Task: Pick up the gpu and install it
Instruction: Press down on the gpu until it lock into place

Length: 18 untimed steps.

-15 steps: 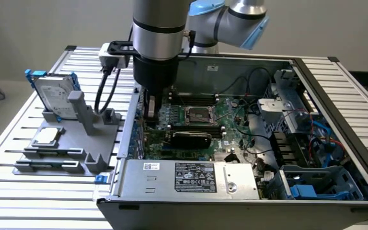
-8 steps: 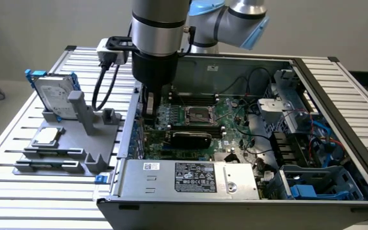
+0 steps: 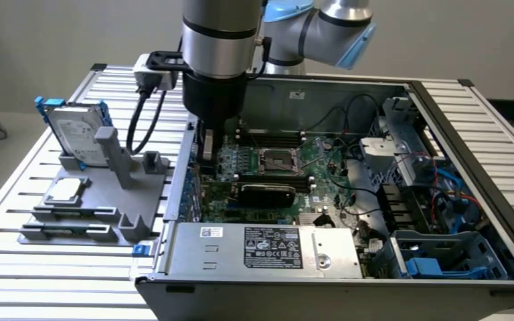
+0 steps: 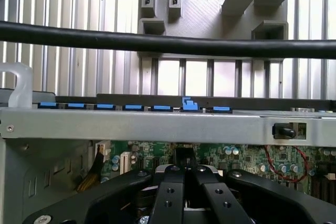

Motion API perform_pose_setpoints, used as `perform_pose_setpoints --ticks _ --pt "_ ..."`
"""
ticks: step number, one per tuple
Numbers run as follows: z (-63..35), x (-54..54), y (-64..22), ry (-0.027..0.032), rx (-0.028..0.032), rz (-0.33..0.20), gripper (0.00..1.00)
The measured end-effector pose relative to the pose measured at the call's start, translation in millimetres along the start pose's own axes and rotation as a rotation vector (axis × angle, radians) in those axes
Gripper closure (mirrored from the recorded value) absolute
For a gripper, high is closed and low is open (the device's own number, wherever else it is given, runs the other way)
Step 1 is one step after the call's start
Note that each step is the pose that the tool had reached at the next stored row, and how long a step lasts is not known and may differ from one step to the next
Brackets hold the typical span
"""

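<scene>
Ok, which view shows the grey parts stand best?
The exterior view: the grey stand sits whole beside the computer case. The wrist view catches part of it beyond the case wall, crossed by a black cable.

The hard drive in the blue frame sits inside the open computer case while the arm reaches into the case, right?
Not quite. The hard drive stands on the grey holder outside the computer case, as the exterior view shows; the arm does reach into the case.
</scene>
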State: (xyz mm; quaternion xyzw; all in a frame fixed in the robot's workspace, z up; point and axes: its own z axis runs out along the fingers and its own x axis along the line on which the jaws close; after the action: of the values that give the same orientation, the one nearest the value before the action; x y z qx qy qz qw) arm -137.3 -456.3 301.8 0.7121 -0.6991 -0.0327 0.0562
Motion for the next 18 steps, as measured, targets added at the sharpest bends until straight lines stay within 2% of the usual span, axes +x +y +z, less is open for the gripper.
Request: perform_pose_setpoints --ticks 18 --pt "1.1 -3.0 2.1 -0.0008 -0.0003 0.007 0.89"
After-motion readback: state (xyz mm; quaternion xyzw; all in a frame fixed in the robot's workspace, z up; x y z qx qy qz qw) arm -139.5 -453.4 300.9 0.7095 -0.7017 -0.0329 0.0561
